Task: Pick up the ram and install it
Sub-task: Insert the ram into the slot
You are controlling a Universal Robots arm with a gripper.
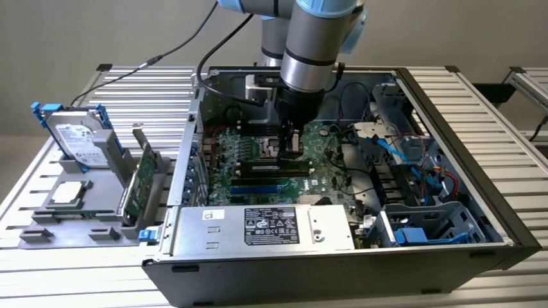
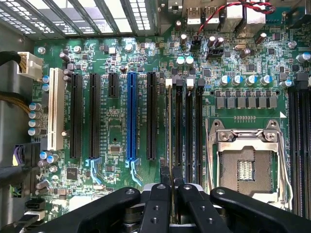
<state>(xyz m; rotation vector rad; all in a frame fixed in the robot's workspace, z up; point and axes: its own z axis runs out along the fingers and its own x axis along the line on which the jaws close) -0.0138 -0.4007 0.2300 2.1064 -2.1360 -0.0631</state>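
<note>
End effector (image 2: pixel 171 178) nearly shut over memory slots (image 2: pixel 183 131); ram possibly seated.

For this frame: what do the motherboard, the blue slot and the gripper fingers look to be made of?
Motherboard: green laminated circuit board, slightly glossy, with fine traces and soldered parts. Blue slot: moulded plastic by its even colour and sharp edges, semi-gloss. Gripper fingers: black, matte, with screw holes; painted or anodised metal or hard plastic, the look leaves it open.

Exterior view high, angled down over open case; wrist view close above motherboard (image 2: pixel 121 121), shared.
</note>
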